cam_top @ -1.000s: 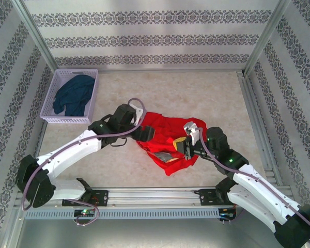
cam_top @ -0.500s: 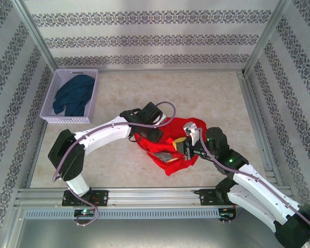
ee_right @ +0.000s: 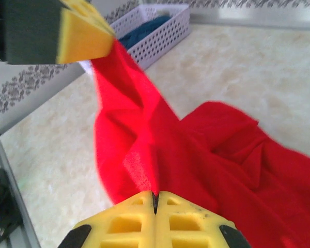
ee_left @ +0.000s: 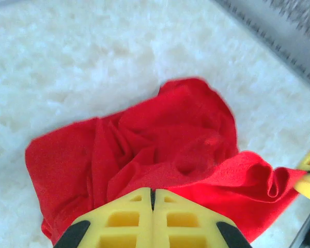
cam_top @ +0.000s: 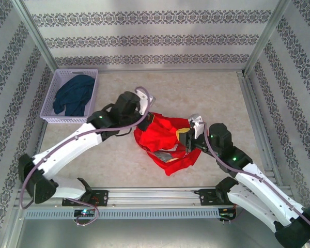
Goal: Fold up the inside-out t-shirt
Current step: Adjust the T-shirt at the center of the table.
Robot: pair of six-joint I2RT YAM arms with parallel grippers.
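A pale, marbled beige tabletop [cam_top: 206, 98] lies under even, bright light. Walls papered in white with grey damask bands close it in at twelve [cam_top: 144, 39], nine [cam_top: 10, 77] and three o'clock [cam_top: 299, 88]. Aluminium posts [cam_top: 33, 31] rise at the far corners. A slotted metal rail [cam_top: 155, 195] runs along six o'clock. A lavender mesh basket [cam_top: 56, 88] sits at ten o'clock.

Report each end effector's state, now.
Left end effector: closed, gripping the red t-shirt.
Right end effector: closed, gripping the red t-shirt too.
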